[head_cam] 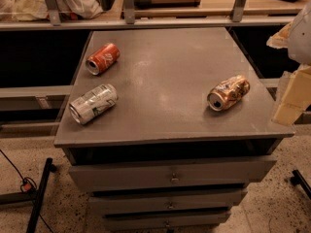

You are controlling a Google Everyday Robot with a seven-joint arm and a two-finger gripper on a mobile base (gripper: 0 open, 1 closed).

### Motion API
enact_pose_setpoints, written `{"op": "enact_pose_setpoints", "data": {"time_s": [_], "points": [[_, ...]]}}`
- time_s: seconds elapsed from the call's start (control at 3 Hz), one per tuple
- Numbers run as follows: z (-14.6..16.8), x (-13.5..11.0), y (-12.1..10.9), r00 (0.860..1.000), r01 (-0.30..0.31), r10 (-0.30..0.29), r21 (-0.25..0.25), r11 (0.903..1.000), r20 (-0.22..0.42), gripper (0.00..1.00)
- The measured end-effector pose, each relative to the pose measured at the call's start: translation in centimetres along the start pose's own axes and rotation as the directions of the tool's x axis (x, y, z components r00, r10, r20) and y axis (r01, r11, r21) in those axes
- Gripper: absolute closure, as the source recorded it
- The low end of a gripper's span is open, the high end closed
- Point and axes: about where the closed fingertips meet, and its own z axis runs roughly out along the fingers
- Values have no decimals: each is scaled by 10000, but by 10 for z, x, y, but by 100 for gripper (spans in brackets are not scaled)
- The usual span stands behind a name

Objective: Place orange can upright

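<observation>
The orange can (pixel 228 92) lies on its side on the right part of the grey cabinet top (pixel 170 52). It is dented, coppery orange-gold with pale patches, and its silver end faces the front left. My gripper (pixel 293 95) shows as pale cream blocks at the right edge of the view, just past the cabinet's right edge. It is to the right of the orange can and apart from it, holding nothing that I can see.
A red can with white script (pixel 102 58) lies on its side at the back left. A silver-white can with green marks (pixel 93 103) lies at the front left. Drawers (pixel 170 176) sit below the top. A shelf rail (pixel 146 21) runs behind.
</observation>
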Motion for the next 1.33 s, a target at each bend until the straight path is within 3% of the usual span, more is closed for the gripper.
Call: {"op": "enact_pose_setpoints", "data": {"time_s": [0.67,1.0,1.33], "points": [[2,-1,-2,9993,285,-278,282,9992,-265,0],[26,8,-18,9914,1142,-1112,413,9926,-689,0],[61,7,-39,9489,3012,-3003,-55,9536,-970,0]]}}
